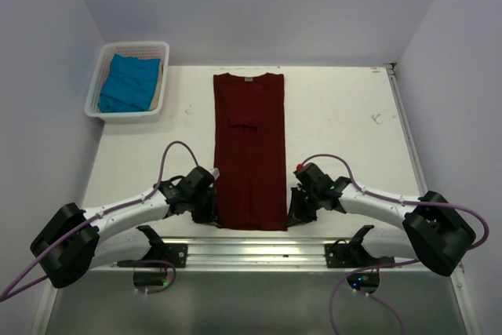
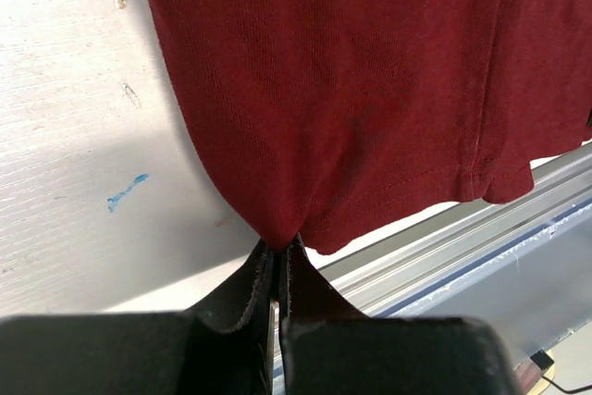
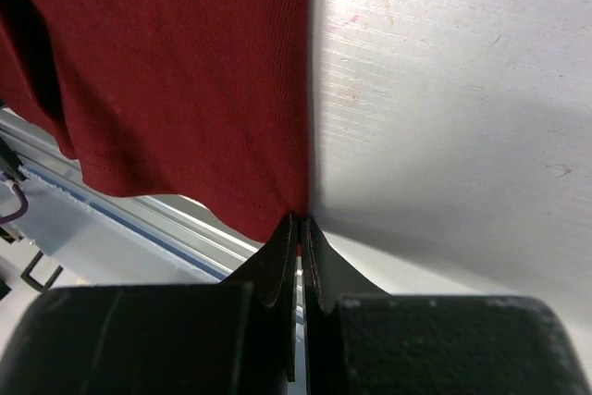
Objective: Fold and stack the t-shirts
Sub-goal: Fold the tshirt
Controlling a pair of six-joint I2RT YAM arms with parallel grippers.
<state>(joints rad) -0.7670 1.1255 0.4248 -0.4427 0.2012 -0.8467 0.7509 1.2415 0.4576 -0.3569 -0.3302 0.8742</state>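
Left fingers and right fingers clamp the maroon t-shirt at its hem corners, seemingly poised to fold it.

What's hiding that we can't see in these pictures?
- Top view: the bottom of the basket, covered by the teal t-shirt; the beige thing beside it is too small to name.
- Top view: the lower layers of the maroon t-shirt, under its own top layer.
- Wrist views: how much cloth the left gripper and right gripper pinch, hidden between shut fingers; picture edges cut off the shirt's far end.
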